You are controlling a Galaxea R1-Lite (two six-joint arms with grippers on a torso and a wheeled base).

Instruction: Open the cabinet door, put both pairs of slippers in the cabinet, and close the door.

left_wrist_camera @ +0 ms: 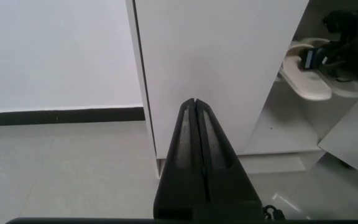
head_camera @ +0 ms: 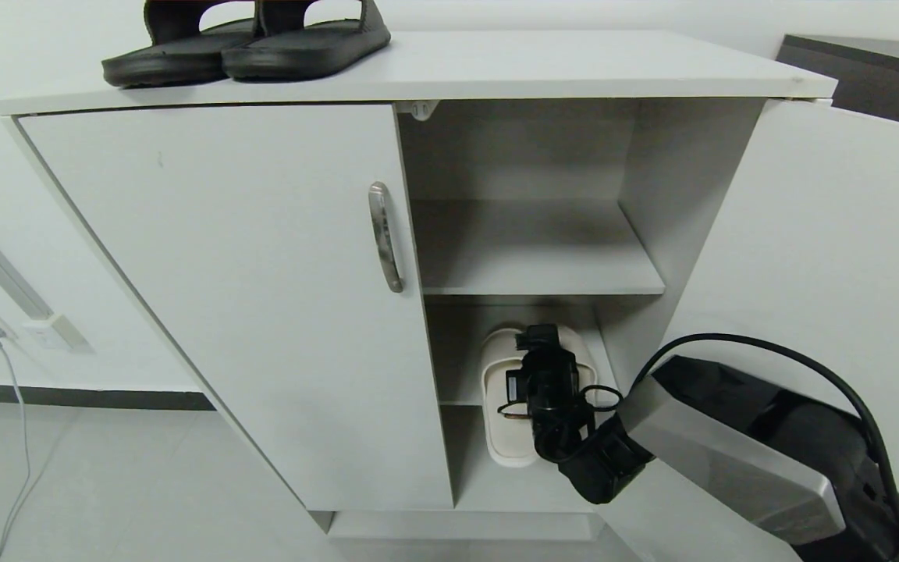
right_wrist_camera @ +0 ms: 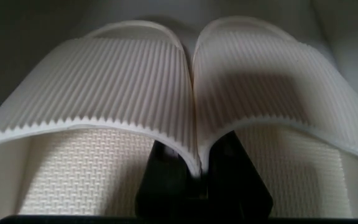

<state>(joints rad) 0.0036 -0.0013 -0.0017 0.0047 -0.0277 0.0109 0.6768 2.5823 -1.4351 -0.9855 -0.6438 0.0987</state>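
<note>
White pair (head_camera: 496, 445) was clamped at adjoining straps (right_wrist_camera: 194, 93) by right tool (head_camera: 541, 343), for shelving both together. Left tool (left_wrist_camera: 194, 104) closed, empty.

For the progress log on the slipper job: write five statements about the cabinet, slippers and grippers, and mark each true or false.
1. The black slippers lie on top of the cabinet. True.
2. The cabinet's left door is open. False: the left door is shut; the right door stands open.
3. The right gripper pinches the white slippers by both straps. True.
4. The white slippers rest on the upper shelf. False: they are held below the upper shelf.
5. The left gripper is open. False: it is shut, holding nothing.
</note>
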